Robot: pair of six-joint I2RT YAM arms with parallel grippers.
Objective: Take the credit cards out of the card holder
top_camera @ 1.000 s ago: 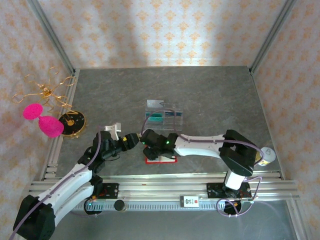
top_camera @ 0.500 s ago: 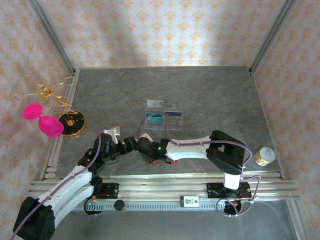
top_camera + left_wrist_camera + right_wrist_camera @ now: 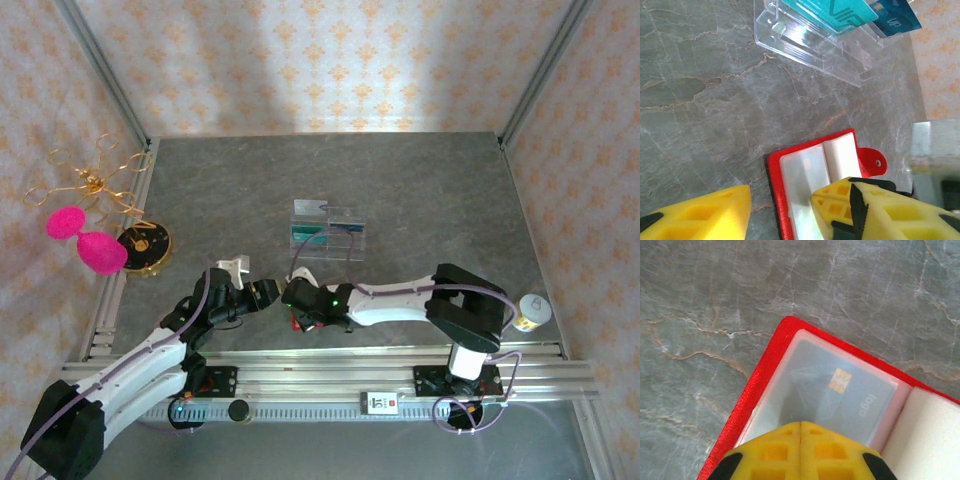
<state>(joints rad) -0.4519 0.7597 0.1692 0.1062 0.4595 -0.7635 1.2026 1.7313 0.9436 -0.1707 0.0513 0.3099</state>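
The card holder [image 3: 765, 370] lies open on the grey table [image 3: 420, 190], just ahead of the two arm bases, its red rim framing clear pockets. In the right wrist view, the pocket on its left half holds a whitish-grey card [image 3: 840, 395] with a gold chip. The card sits flat inside the sleeve and reaches nearly to the fold. The other half shows a plain white panel, and nothing can be made out in it. A red snap tab [image 3: 872, 162] sticks out from the holder's far-right side in the left wrist view.

The right gripper [image 3: 800, 427] is directly over the card holder. Its yellow fingers are clenched together with no gap, and their tips are over the middle of the pocket with the card. Whether the card is pinched between them cannot be told.

The left gripper [image 3: 780, 200] is just to the left of the card holder, with its jaws partly open. One finger [image 3: 695, 215] is over bare table, and the other overlaps the holder's near corner. Contact there cannot be judged.

Beyond the card holder, well apart from it, stands a clear slotted tray [image 3: 810, 45]. A teal-green card [image 3: 835, 12] and a dark blue card [image 3: 895, 20] lean side by side in its slots.
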